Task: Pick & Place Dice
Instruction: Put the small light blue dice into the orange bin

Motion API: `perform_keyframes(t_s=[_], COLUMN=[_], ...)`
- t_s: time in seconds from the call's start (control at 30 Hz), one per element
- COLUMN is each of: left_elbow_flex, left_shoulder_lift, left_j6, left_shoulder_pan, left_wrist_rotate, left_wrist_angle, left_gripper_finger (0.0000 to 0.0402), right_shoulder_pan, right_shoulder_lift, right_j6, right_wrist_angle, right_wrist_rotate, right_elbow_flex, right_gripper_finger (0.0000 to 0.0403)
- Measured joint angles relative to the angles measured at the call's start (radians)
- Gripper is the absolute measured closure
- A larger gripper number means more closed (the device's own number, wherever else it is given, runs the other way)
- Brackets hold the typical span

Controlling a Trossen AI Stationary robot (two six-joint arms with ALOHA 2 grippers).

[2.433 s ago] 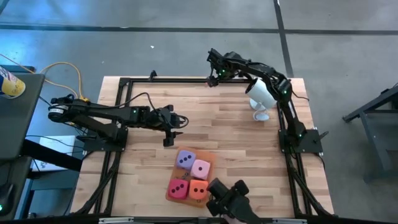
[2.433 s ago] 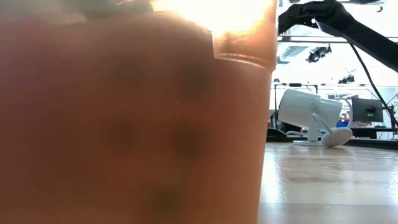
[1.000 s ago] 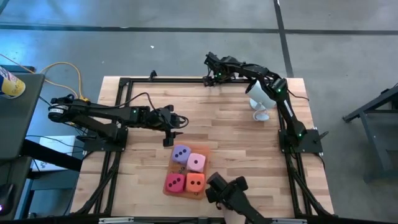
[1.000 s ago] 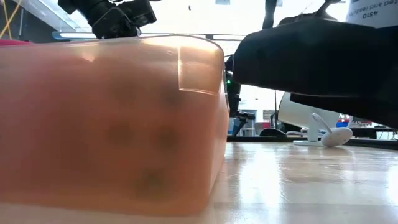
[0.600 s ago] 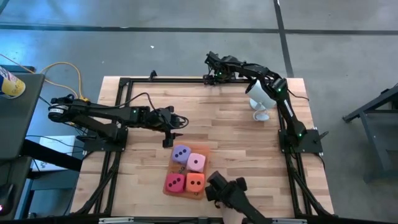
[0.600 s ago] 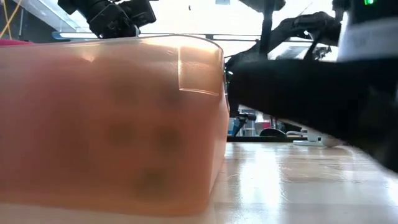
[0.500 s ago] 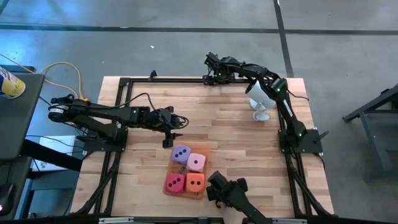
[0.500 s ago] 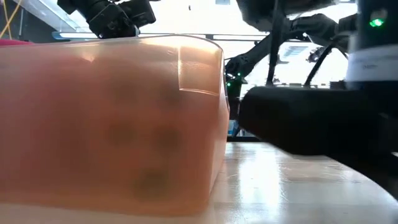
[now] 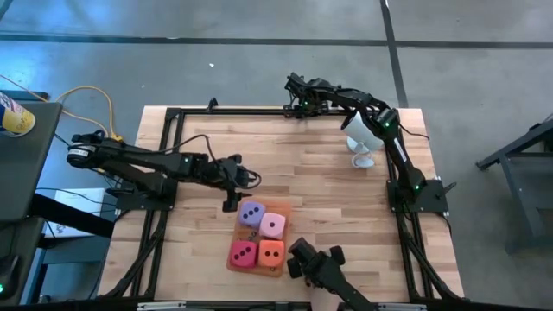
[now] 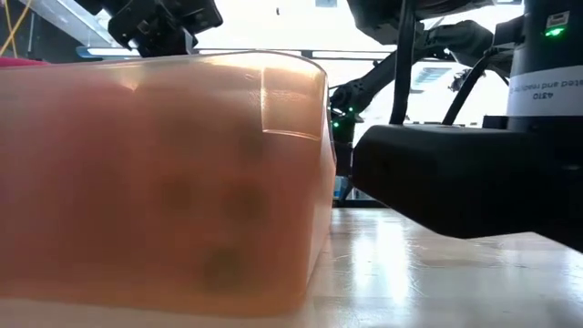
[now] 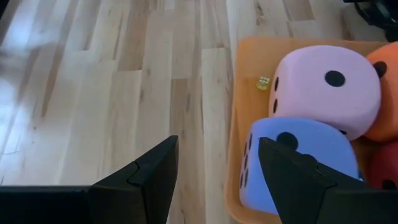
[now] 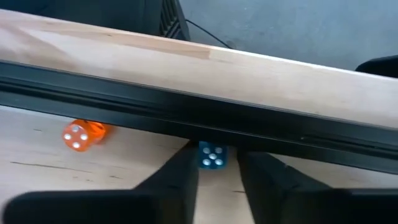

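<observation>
Our left gripper (image 11: pixel 214 180), fingers apart, hangs beside the purple die (image 11: pixel 298 165); it could bump the die. Our right gripper (image 12: pixel 214 177), fingers apart, closes on a small blue die far off.

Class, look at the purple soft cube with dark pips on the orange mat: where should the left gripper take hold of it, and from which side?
Grip the purple soft cube across two opposite flat faces, coming from above. The pink cube and red cube crowd two sides. The left gripper, open, hovers beside its free edge.
</observation>
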Motion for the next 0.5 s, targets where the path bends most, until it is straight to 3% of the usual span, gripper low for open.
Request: perform_keyframes(t_s=[0.2, 0.5], left_elbow_flex=[0.000, 0.000], left_shoulder_lift=[0.000, 0.000], left_j6=[-0.005, -0.041], left_shoulder_pan=[-0.018, -0.029], left_wrist_rotate=[-0.002, -0.002], left_wrist_angle=[-0.004, -0.026], left_gripper_finger=[0.0188, 0.0188], right_shoulder_pan=[-0.001, 0.030], right_shoulder_lift=[0.000, -0.014], right_j6=[-0.090, -0.251], right_wrist_angle=[-0.010, -0.038], right_wrist_rotate=[0.014, 0.108], right_elbow_flex=[0.000, -0.001], right_gripper_finger=[0.0373, 0.0366])
